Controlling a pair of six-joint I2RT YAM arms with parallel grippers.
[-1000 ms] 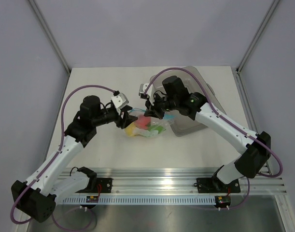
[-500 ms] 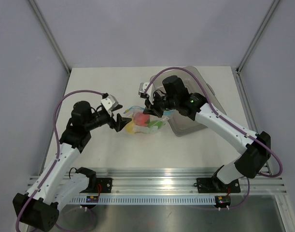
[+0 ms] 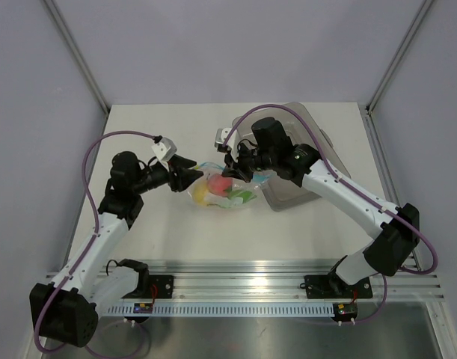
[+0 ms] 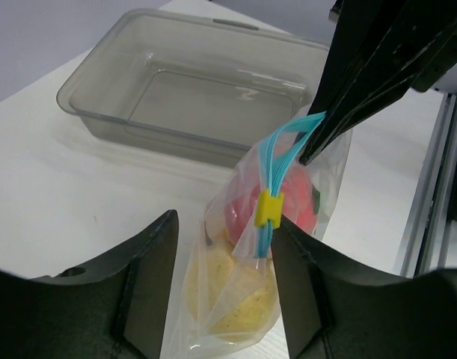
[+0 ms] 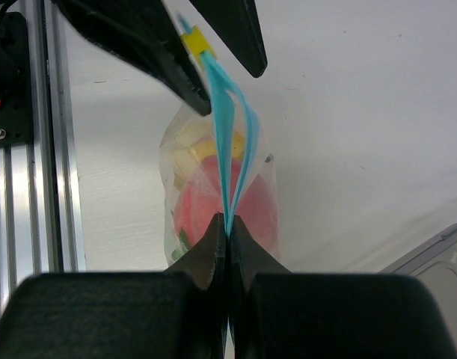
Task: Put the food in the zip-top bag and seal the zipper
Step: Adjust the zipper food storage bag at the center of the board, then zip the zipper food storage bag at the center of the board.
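Brought left gripper point(image 4: 222, 228) back in, jaws wide either side of yellow slider point(image 4: 268, 208). Kept right gripper point(image 5: 228, 224) pinched on zipper point(image 5: 232, 142) end, zip-top bag point(image 3: 224, 196) mid-worktop, food point(image 4: 235, 295) inside. Looked like sealing; needed clamping and sliding next.

Top view: high behind the arms point(image 3: 101, 232), looking down on the whole surface point(image 3: 288, 232). Wrist views: close to the bag point(image 4: 235, 292), facing it from opposite sides; all share it.

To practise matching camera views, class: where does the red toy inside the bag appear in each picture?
Top external: red toy, picture centre.
Left wrist: red toy, right of centre, behind the blue zipper.
Right wrist: red toy, lower centre.
Shared landmark: grey tray.
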